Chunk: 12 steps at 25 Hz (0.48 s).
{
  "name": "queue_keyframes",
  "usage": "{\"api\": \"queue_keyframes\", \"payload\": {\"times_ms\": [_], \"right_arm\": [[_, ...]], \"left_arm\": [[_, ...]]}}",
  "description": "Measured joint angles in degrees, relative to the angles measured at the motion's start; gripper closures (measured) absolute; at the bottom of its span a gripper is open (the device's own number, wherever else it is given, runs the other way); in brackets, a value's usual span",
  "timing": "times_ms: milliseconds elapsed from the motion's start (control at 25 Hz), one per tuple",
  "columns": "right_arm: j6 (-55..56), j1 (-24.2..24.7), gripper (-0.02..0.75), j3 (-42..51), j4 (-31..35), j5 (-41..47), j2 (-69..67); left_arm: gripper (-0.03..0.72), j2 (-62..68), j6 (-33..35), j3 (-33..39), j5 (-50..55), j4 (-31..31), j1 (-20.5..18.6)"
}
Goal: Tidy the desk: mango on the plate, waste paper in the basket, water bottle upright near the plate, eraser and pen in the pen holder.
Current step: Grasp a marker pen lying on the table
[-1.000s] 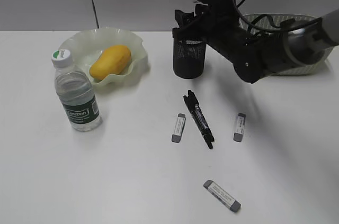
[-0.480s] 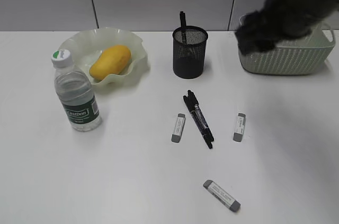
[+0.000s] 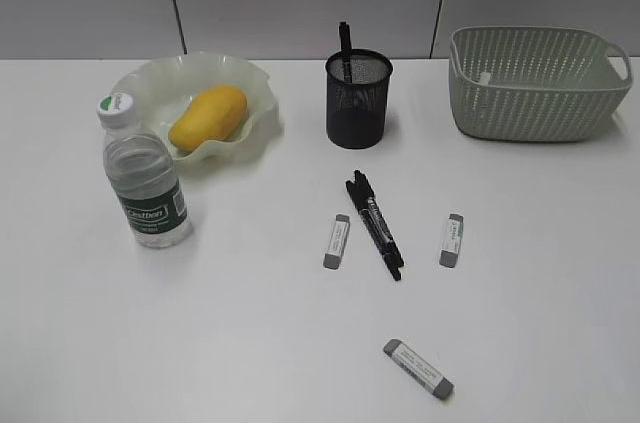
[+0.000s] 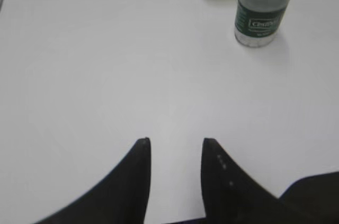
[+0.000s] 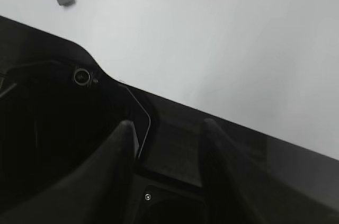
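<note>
While one pen (image 3: 344, 46) stood in the pen holder (image 3: 358, 99), two pens (image 3: 375, 224) and three erasers (image 3: 337, 241) lay loose on the desk (image 3: 250, 323). My left gripper (image 4: 174, 144) and my right gripper (image 5: 165, 128) were both spread and empty. For the next pick I judged it best to come down straight, jaws across the narrow side.

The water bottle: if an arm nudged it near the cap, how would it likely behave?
The bottle stands upright, tall over a narrow base, so a high push would probably tip it. It looks nearly full, so likely heavy for its size. Its round body would probably roll once down.
</note>
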<state>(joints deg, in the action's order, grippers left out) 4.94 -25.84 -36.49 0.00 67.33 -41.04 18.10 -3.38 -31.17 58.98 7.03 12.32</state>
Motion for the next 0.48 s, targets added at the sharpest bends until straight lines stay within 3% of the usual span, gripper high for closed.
{"api": "queue_keyframes", "payload": {"times_ms": [320, 480], "right_arm": [[0.00, 0.00, 0.408, 6.64, -3.25, -6.42, 28.72], [0.00, 0.00, 0.408, 7.08, -4.33, -7.29, 34.22]], "left_arm": [[0.441, 18.30, 2.60, -6.73, -6.70, -6.37, 1.39], [0.445, 30.62, 3.38, -11.96, -9.81, -9.37, 7.25]]}}
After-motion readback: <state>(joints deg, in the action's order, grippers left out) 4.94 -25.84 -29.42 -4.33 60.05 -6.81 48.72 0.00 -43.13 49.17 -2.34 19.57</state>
